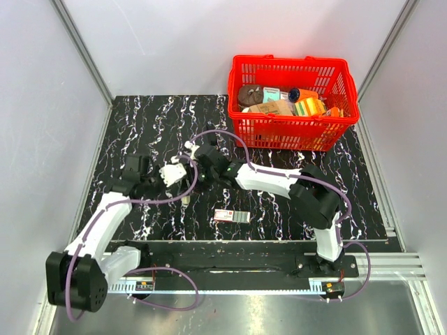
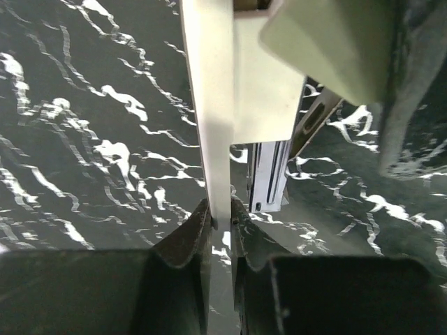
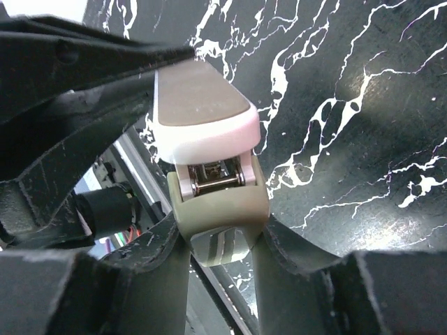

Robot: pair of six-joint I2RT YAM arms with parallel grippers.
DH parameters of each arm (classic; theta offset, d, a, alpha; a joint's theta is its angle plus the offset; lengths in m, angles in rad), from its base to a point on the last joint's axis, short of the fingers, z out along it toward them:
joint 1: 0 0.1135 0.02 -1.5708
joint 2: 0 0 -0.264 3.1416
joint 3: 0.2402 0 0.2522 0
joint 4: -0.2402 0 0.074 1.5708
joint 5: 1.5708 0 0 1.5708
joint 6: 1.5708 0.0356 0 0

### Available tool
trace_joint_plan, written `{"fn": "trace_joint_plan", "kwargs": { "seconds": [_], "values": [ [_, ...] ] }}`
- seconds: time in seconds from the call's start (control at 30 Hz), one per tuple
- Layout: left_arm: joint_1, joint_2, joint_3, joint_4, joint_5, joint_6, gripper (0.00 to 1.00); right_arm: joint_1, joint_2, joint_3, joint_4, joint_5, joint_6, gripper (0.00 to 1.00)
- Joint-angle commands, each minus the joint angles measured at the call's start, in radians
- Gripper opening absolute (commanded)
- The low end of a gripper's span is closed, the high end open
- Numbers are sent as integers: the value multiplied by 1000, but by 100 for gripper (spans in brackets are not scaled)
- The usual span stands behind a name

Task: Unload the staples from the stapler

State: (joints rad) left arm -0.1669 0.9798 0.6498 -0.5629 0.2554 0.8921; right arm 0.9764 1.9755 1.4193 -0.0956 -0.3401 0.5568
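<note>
The stapler I see is a cream-beige and white hinged one, held above the table between both grippers; no slim black bar shows in any view. My right gripper is shut on its beige hinge end, with the white top pointing away. My left gripper is shut on a thin white flat part of the stapler, seen edge-on. A silver metal rail hangs beside that part. In the top view the left gripper and right gripper meet at the stapler.
A small red-white-grey box lies on the black marbled table near the front middle. A red basket with several packaged items stands at the back right. Purple cables loop over both arms.
</note>
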Motion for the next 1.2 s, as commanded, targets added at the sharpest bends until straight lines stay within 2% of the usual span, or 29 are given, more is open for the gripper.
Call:
{"fn": "trace_joint_plan", "kwargs": {
  "seconds": [0.0, 0.2, 0.8, 1.0, 1.17],
  "values": [
    [7, 49, 134, -137, 257, -110, 0, -18, -43, 6, 79, -5, 60, 0],
    [21, 7, 165, -179, 340, -139, 0, -28, -79, -11, 85, -10, 63, 0],
    [20, -87, 267, -265, 410, -278, 0, -31, -72, 1, 57, 21, 22, 0],
    [20, -95, 269, -264, 371, -297, 0, -33, -69, 12, 45, -8, 23, 0],
    [20, -105, 245, -189, 257, -349, 0, -36, -55, 3, 80, -49, 66, 6]
  ]
}}
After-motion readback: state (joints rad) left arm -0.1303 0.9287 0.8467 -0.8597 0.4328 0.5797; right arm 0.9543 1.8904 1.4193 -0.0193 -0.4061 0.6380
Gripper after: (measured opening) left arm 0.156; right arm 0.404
